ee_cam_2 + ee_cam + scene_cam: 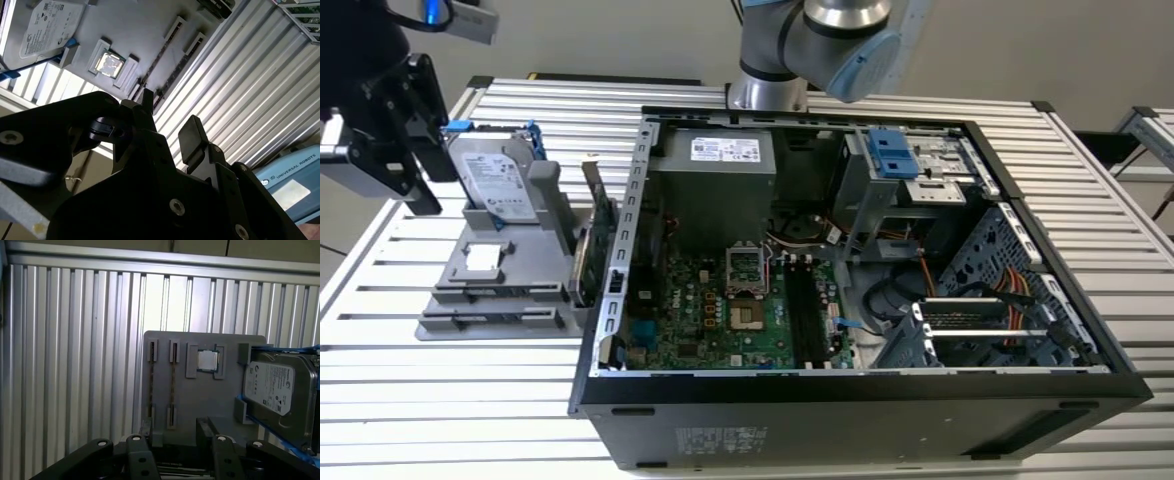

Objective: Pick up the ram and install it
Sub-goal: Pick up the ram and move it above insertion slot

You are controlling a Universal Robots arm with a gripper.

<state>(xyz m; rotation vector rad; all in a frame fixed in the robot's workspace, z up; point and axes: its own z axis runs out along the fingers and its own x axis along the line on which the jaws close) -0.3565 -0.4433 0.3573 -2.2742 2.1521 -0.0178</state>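
My gripper (411, 188) hangs open above the exterior view's left side of the table, with nothing between its black fingers (202, 424). Below it lies a grey parts holder (200, 395). Two long grooves in the holder each carry a thin strip seen edge-on (173, 385), (161, 59). These strips look like the ram, but I cannot tell for sure. In the first wrist view the gripper (175, 426) sits over the holder's edge, about in line with the grooves. In the second wrist view the gripper (169, 114) is well clear of the holder. The black memory slots (807, 312) lie inside the open computer case (854, 385).
A silver hard drive (496, 175) with blue handles stands upright on the holder, and a small square chip (207, 360) sits beside it. A green expansion card (584, 255) stands between the holder and the case wall. The arm's base (767, 90) is behind the case. The table is ribbed aluminium (75, 365).
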